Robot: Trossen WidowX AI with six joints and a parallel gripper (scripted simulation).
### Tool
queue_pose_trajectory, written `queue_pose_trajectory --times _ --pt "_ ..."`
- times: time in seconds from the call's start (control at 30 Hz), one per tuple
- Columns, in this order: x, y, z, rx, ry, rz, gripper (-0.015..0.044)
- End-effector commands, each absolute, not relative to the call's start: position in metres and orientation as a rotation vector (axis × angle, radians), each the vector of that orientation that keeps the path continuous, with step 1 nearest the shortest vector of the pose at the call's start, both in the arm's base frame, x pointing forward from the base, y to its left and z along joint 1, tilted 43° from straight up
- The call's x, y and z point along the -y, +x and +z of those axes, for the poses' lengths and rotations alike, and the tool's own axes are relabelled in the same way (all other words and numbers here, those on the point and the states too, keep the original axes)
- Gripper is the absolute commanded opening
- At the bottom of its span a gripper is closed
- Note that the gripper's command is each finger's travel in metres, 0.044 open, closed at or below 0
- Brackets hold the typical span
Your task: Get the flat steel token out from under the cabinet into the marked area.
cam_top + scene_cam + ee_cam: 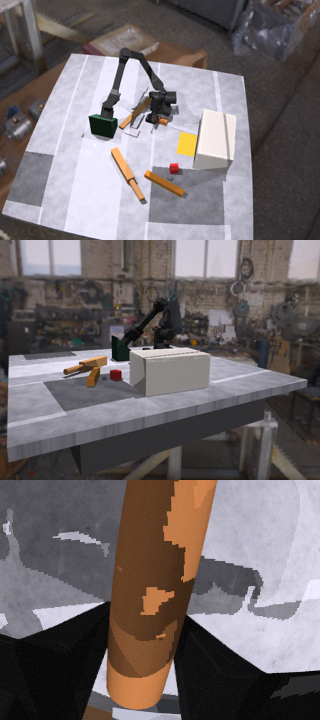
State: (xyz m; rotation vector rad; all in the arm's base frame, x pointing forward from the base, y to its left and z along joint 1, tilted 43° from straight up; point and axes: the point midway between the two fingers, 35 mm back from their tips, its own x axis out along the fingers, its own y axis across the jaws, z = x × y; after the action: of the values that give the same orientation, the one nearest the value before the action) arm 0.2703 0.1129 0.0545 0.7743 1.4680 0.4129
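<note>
My gripper [156, 118] [144, 615] is shut on the round handle of an orange wooden tool [135, 112] [155, 580], low over the table between the arm's base and the cabinet. The tool's long part slants away to the right of the gripper. The white cabinet [217, 134] [175, 371] stands at the right, with the yellow marked area [186, 144] on the table in front of it. The steel token is not visible in any view. In the exterior view the cabinet hides my fingers.
An orange paddle with a round handle [124, 165] [87, 362], an orange bar [164, 183] [93, 376] and a red cube [173, 168] [115, 374] lie on the near side. A small grey piece [169, 179] lies by the cube. The green arm base [102, 126] stands to the left.
</note>
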Motion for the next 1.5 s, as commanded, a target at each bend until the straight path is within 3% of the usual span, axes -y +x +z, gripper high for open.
queue_pose_trajectory --times 0.0,1.47 --pt "-0.112 0.277 0.055 -1.465 0.772 0.418 0.0000" --pt "-0.101 0.328 0.052 -1.462 0.772 0.418 0.0000"
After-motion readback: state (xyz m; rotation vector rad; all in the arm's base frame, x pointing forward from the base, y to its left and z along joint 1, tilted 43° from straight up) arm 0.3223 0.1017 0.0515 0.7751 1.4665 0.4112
